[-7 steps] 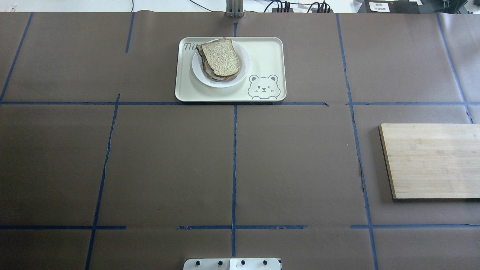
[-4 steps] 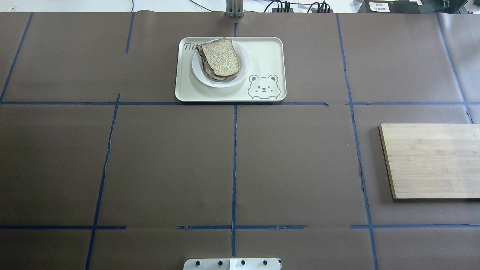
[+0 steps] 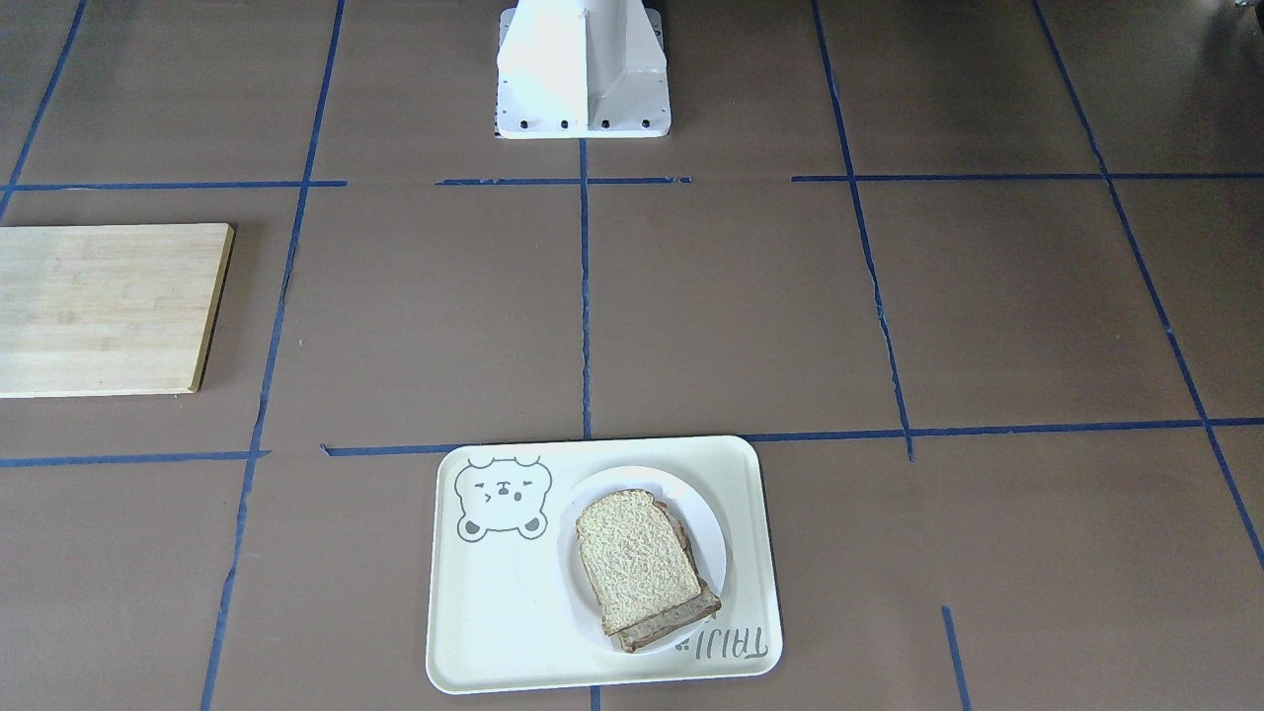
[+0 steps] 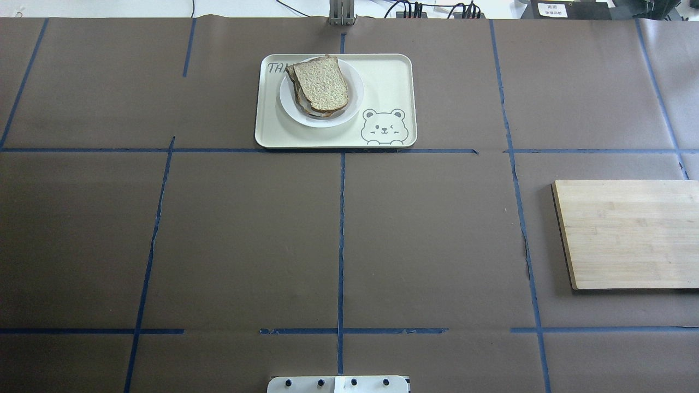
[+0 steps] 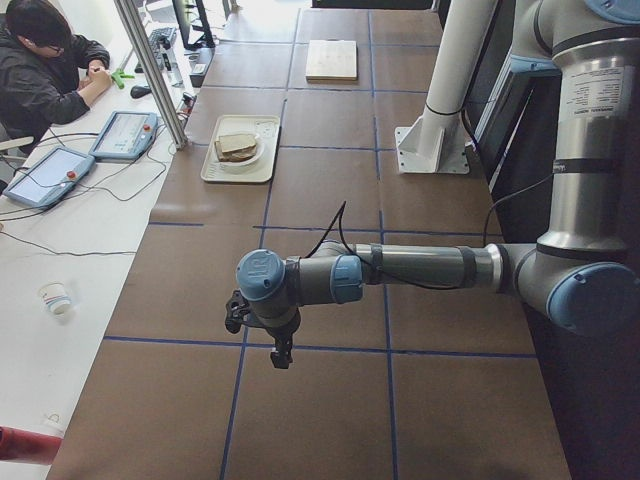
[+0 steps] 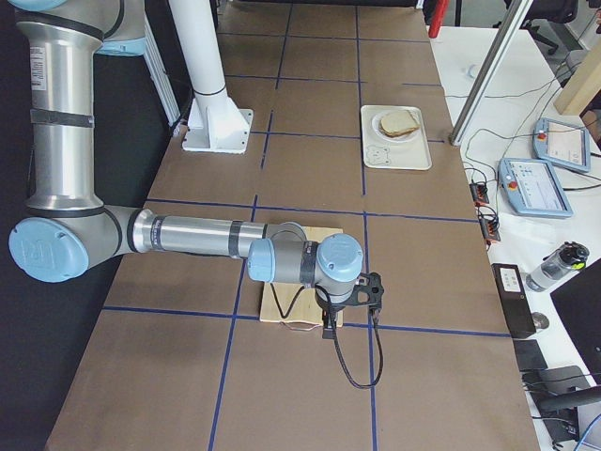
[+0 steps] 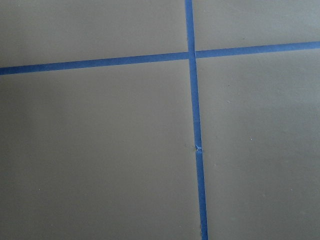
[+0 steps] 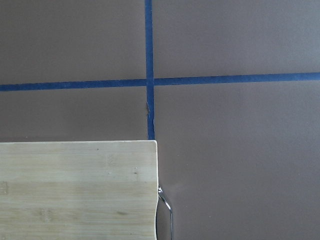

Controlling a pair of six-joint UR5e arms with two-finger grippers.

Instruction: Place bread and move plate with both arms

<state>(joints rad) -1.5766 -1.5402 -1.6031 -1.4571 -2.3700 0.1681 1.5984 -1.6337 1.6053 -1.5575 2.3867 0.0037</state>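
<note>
The grainy bread lies on top of a stack of slices on the white plate. The plate sits on the cream bear tray at the table's far middle. They also show in the front view: the bread, the plate and the tray. The left gripper hangs over bare table at the left end, far from the tray. The right gripper hangs over a corner of the wooden board. Both show only in the side views, and they are open. Neither wrist view shows fingers.
A wooden cutting board lies at the table's right side; its corner shows in the right wrist view. The white pedestal stands at the near middle edge. An operator sits beyond the far edge. Blue tape lines cross the brown paper.
</note>
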